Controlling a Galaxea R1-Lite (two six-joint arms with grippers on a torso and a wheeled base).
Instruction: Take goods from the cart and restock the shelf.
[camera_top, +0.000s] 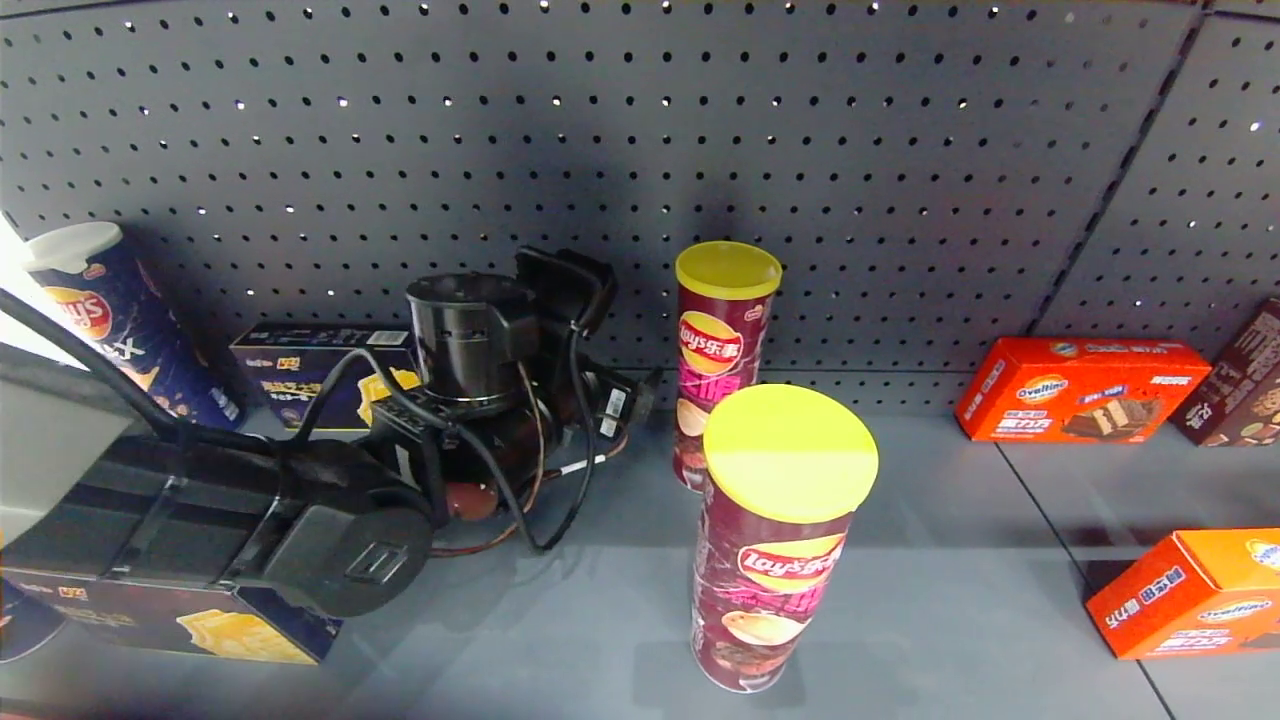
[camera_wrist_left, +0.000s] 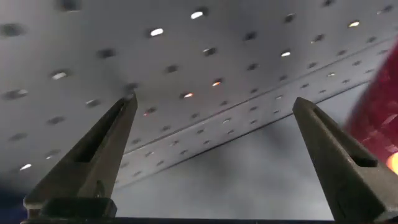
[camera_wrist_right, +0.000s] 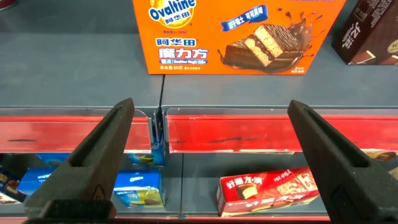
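Two maroon chip cans with yellow lids stand upright on the grey shelf (camera_top: 950, 560), one at the back (camera_top: 727, 350) and one nearer the front (camera_top: 775, 540). My left arm (camera_top: 470, 400) lies over the shelf, just left of the back can. In the left wrist view my left gripper (camera_wrist_left: 214, 102) is open with nothing between its fingers. It faces the pegboard back wall (camera_wrist_left: 186, 56), and the maroon can (camera_wrist_left: 379, 118) shows off to one side. My right gripper (camera_wrist_right: 211, 104) is open and empty, in front of the shelf's red front rail (camera_wrist_right: 249, 132).
A blue chip can with a white lid (camera_top: 110, 320) and dark blue boxes (camera_top: 320, 370) (camera_top: 180, 620) sit at the left. Orange boxes (camera_top: 1080, 390) (camera_top: 1190, 595) and a brown box (camera_top: 1240, 380) lie at the right. The shelf below holds red (camera_wrist_right: 267, 190) and blue boxes (camera_wrist_right: 140, 186).
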